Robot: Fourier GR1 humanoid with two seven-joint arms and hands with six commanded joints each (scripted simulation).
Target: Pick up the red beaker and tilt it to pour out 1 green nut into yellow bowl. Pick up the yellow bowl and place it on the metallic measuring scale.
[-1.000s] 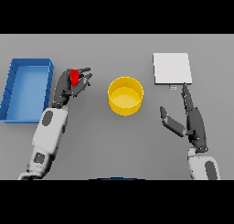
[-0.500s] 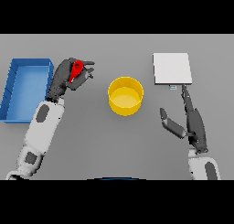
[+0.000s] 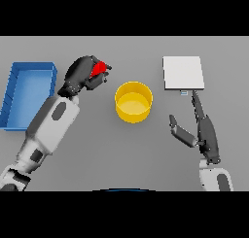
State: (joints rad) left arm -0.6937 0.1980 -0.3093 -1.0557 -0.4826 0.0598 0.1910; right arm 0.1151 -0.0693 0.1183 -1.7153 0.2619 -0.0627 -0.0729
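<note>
Left hand (image 3: 81,76) at upper left of frame was clenched around the red beaker (image 3: 99,69), tipped toward the yellow bowl (image 3: 133,102) at centre, apparently to pour. No nut visible. Right hand (image 3: 203,131), lower right, lay released with straight fingers, just below the measuring scale (image 3: 183,73). Blue tray (image 3: 30,70) at far left.

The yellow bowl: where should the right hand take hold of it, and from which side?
Probably the rim of the yellow bowl on the side facing the right hand. The bowl stands upright with its mouth open and its wall bare, and that side is unobstructed, so the hand can pinch over the rim.
</note>
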